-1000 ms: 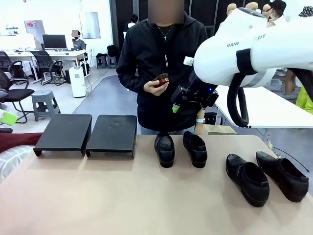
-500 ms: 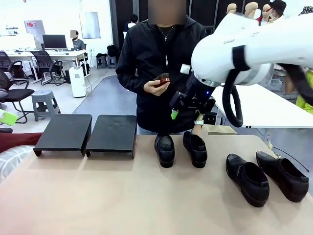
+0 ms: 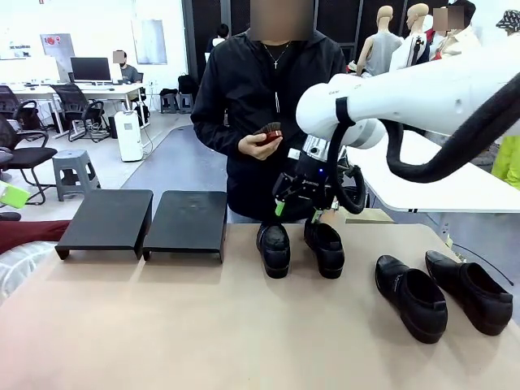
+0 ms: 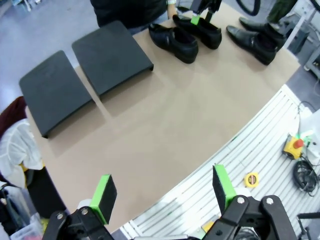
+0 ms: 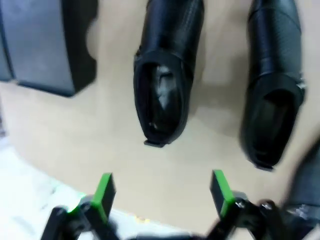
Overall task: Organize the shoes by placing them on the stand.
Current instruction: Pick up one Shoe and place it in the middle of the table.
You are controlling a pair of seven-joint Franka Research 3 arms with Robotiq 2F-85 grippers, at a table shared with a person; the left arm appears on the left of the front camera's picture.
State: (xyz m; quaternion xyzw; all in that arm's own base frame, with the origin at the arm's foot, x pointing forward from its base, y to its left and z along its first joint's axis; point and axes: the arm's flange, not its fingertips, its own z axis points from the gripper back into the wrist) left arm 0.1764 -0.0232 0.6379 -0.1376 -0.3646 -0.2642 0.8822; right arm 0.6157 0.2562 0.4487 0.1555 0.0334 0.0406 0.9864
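I have the right gripper (image 3: 298, 211) poised just above the heel ends of the centre pair of dress shoes (image 3: 274, 248), its jaws spread wide and holding nothing. The right wrist view places the heel opening of the left-hand shoe (image 5: 167, 90) ahead of and between the green pads (image 5: 104, 192). I judge this to be the alignment for a pinch on the collar, the stiffest part to grasp. The left gripper (image 4: 163, 190) hangs high over the near table edge, jaws likewise wide apart and empty, which leaves the working arm room. All four shoes rest on the tan tabletop (image 3: 203, 341); the second pair (image 3: 410, 296) lies well apart to the right. Both black stand platforms (image 3: 187, 221) sit side by side at the left, bare, the inner one near the target shoe, so the transfer should be short.
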